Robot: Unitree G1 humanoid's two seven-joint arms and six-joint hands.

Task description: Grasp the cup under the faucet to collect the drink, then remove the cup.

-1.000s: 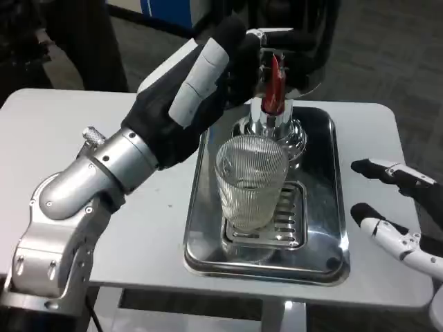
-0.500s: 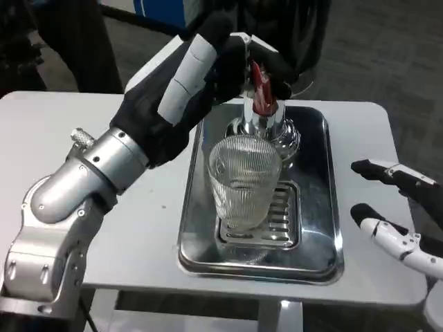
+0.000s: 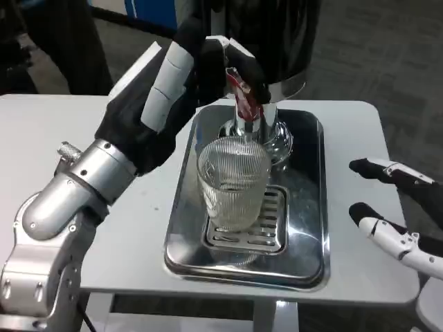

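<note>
Cup [image 3: 234, 183]: 1 | tray [image 3: 310, 228]: 1 | faucet [image 3: 243, 97]: 1, seemingly touched by left robot hand [image 3: 180, 83]

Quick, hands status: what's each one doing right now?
Left hand: on the red tap lever, fingers wrapped around it; cup untouched.
Right hand: open, holding nothing, off to the side of the tray.

Lab or test space, white table [image 3: 55, 138], grey carpet [image 3: 374, 48], blue panel [image 3: 149, 8] behind
</note>
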